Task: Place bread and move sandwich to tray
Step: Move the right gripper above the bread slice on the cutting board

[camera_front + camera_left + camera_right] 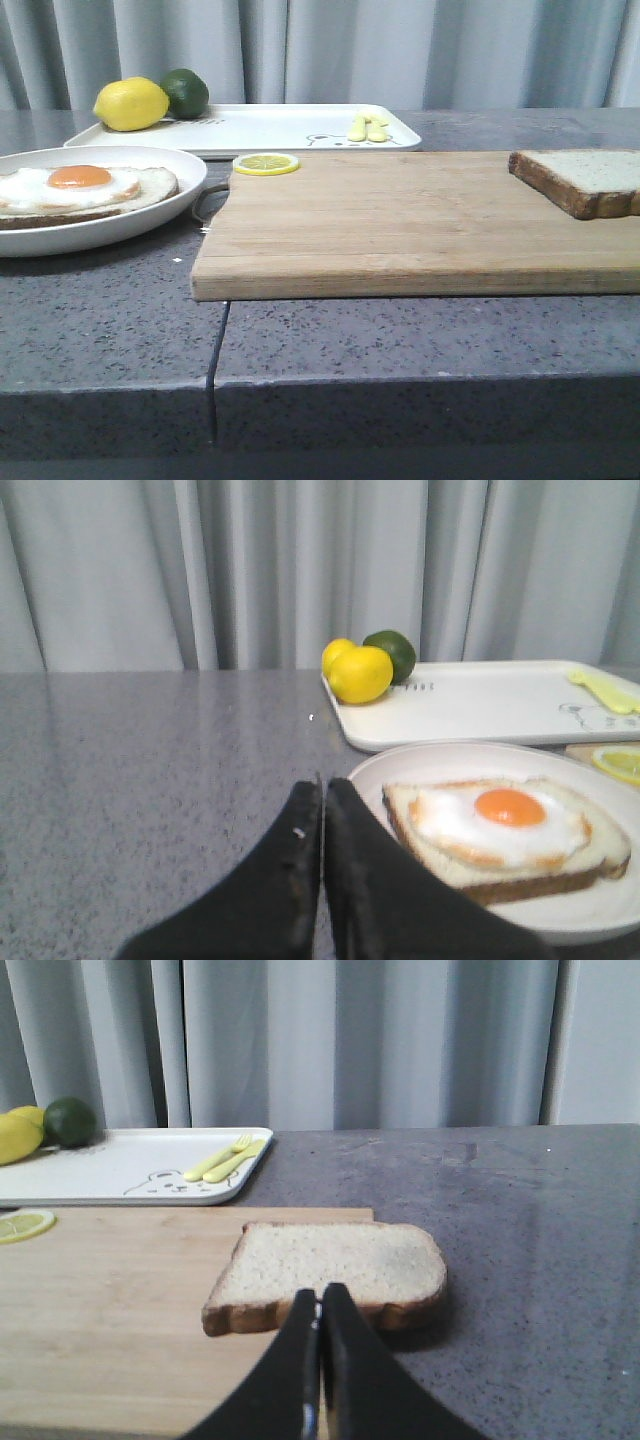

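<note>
Both jaws were pressed together, empty. The bread (335, 1272) lay flat at the cutting board's (400, 225) right end, dead ahead at twelve o'clock of the right jaws (320, 1330), nearer than the left jaws (323, 825) beside the sandwich (505, 835).

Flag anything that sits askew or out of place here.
The bread hangs partly off the cutting board's right edge onto the counter. A lemon slice lies loose at the board's far left corner. Nothing spilled.
</note>
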You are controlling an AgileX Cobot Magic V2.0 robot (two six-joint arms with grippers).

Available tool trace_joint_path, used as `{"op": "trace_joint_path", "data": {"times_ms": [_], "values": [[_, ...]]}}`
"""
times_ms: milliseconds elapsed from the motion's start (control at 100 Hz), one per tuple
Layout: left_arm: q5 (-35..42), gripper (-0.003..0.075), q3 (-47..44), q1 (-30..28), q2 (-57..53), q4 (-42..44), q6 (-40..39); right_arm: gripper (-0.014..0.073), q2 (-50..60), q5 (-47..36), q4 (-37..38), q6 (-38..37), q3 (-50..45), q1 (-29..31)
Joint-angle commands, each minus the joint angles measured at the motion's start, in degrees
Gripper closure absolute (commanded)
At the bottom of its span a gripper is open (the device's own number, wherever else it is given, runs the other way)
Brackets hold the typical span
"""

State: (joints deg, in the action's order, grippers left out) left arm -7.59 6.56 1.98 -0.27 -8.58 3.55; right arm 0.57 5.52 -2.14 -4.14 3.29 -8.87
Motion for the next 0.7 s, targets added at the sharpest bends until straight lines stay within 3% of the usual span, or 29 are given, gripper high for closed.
{"op": "trace_joint_path", "data": {"times_ms": [0,320,490,690], "values": [[-1.4,0.0739,7.2,0.2,1.3,-1.4,-0.5,0.071,-0.8,1.0,-0.9,-0.2,6.8,0.3],[-26.4,0.0739,30.0,0.2,19.2,-6.4,-0.5,0.071,-13.3,17.4,-0.9,-0.2,26.8,0.3],[-33.8,0.0739,40.7,0.2,27.0,-7.2,-0.1,0.071,-21.5,26.3,-0.9,-0.2,37.0,0.3],[-41.1,0.0739,46.8,0.2,32.6,-8.5,-0.1,0.071,-28.5,33.0,-0.9,-0.2,44.3,0.3]]}}
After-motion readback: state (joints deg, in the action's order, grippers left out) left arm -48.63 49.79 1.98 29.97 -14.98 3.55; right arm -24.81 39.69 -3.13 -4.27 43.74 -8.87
